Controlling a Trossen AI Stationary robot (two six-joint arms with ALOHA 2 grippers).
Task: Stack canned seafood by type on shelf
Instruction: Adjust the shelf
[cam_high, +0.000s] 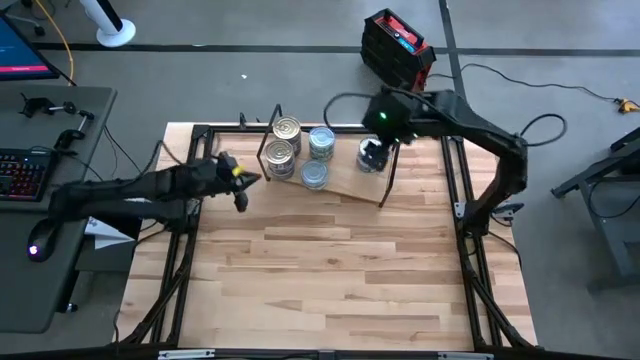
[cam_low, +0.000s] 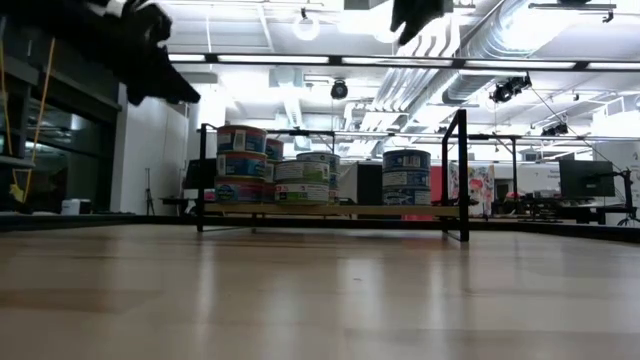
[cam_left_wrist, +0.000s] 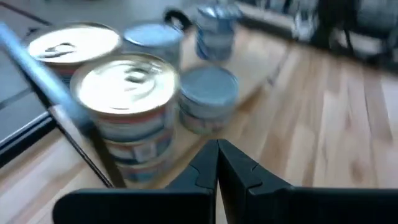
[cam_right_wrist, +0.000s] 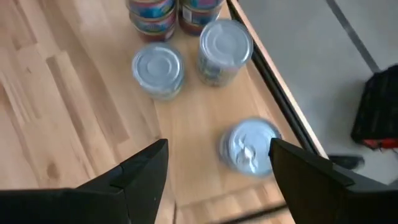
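Note:
The shelf (cam_high: 345, 186) stands at the table's far middle, and the canned seafood is stacked on its board. Two gold-lidded stacks (cam_high: 283, 142) (cam_left_wrist: 127, 81) stand at the left end. Beside them are silver-blue stacks (cam_high: 318, 156) (cam_right_wrist: 158, 67), with one more silver-blue stack (cam_high: 371, 156) (cam_right_wrist: 249, 146) toward the right end. My left gripper (cam_high: 248, 183) (cam_left_wrist: 217, 163) hovers shut and empty just left of the gold stacks. My right gripper (cam_right_wrist: 217, 165) hangs open high over the right-end stack, clear of it.
Black wire uprights (cam_low: 462, 175) rise at the shelf's ends and a black frame (cam_high: 470, 250) rims the table. Bare wooden tabletop (cam_high: 330, 280) lies on the near side of the shelf. A desk with a keyboard (cam_high: 22, 172) stands off the table's left.

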